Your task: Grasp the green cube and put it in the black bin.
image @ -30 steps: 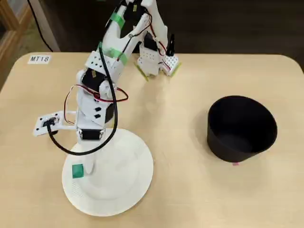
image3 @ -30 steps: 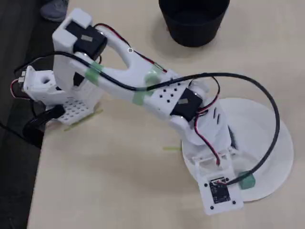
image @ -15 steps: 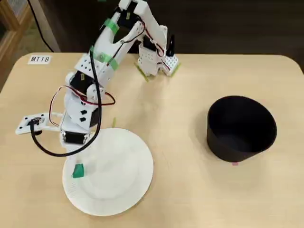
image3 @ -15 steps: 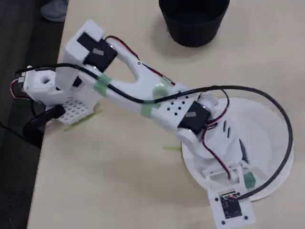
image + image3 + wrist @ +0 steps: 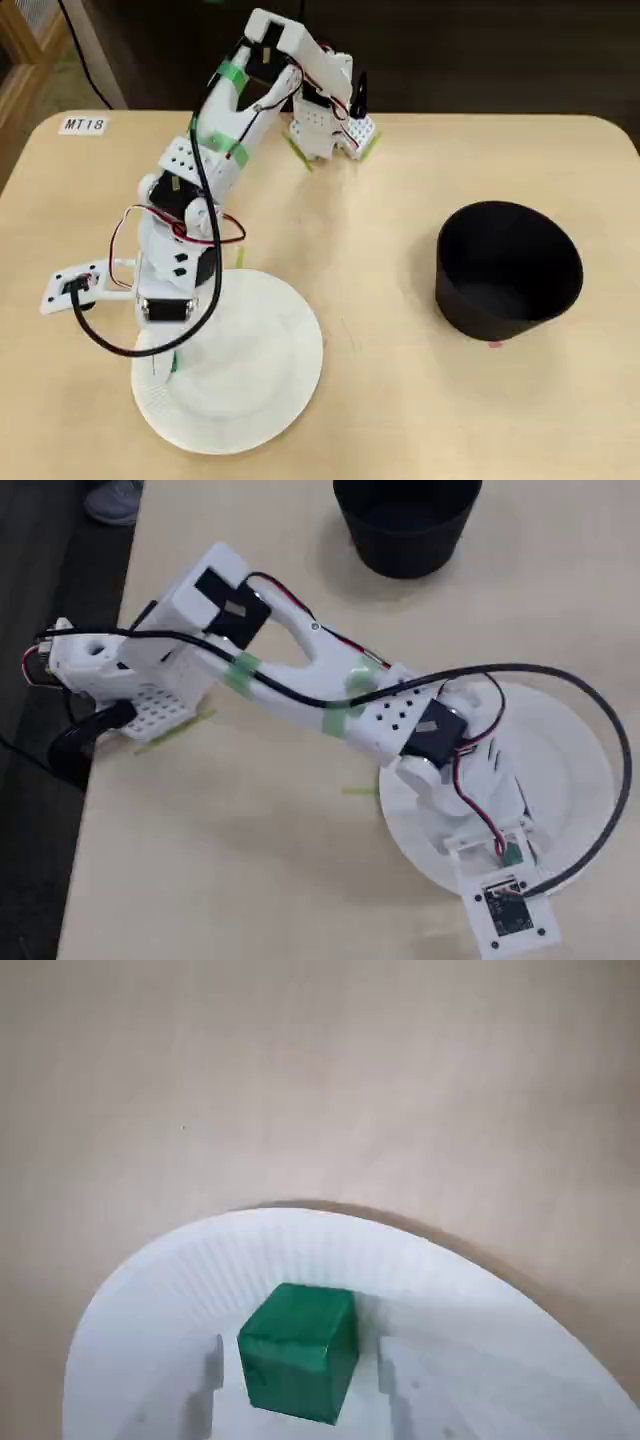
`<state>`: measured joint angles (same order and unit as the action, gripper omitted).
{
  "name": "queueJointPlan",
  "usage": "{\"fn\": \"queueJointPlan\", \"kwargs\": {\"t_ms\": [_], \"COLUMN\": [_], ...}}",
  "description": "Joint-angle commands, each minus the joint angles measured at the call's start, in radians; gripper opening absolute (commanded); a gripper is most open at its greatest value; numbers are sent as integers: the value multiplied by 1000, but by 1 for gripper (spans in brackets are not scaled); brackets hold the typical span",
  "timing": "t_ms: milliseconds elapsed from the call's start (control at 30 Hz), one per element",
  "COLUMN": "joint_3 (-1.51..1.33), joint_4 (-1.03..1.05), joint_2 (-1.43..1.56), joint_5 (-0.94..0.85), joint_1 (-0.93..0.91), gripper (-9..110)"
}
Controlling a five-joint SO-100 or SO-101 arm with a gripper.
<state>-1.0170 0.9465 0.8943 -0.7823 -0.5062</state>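
Wrist view: showed a small green cube (image 5: 299, 1348) resting on the flat inner part of a round white paper plate (image 5: 300, 1241), close to the ribbed rim on the plate's far side. Also showed two pale gripper fingers (image 5: 209, 1388), one to either side of the cube. Held the gripper (image 5: 300, 1362) open – jaws spread a little wider than the cube, a narrow gap visible on each side, nothing clamped.

A fixed view: showed the white jointed robot arm with green tape bands (image 5: 215, 150) bent down over the plate (image 5: 270, 385), covering the plate's upper left part. Left only a sliver of green (image 5: 173, 362) visible beneath the gripper end, inside the plate's left rim. Placed the round black plastic bin (image 5: 478, 308) well apart from the plate, to its right, upright on the light wooden table (image 5: 400, 420). Placed a small white label reading "MT18" (image 5: 82, 125) far from the plate, near the table's upper left corner.

Another fixed view: showed the plate (image 5: 572, 742) at lower right with the wrist over its left part – a speck of green (image 5: 512, 854) near the plate's lower rim. Set the bin (image 5: 405, 548) well beyond the plate, at the top edge.
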Motion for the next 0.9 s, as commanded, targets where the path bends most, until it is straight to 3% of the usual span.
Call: {"fn": "queueJointPlan", "kwargs": {"t_ms": [0,233,500,700,867], "joint_3": [72,95,138,489,1028], "joint_4": [14,15,87,408,839], "joint_2": [3,-2,20,43,-6], "joint_5": [2,12,17,178,508], "joint_1": [9,8,8,55,123], "gripper": [21,0,0,0,0]}}
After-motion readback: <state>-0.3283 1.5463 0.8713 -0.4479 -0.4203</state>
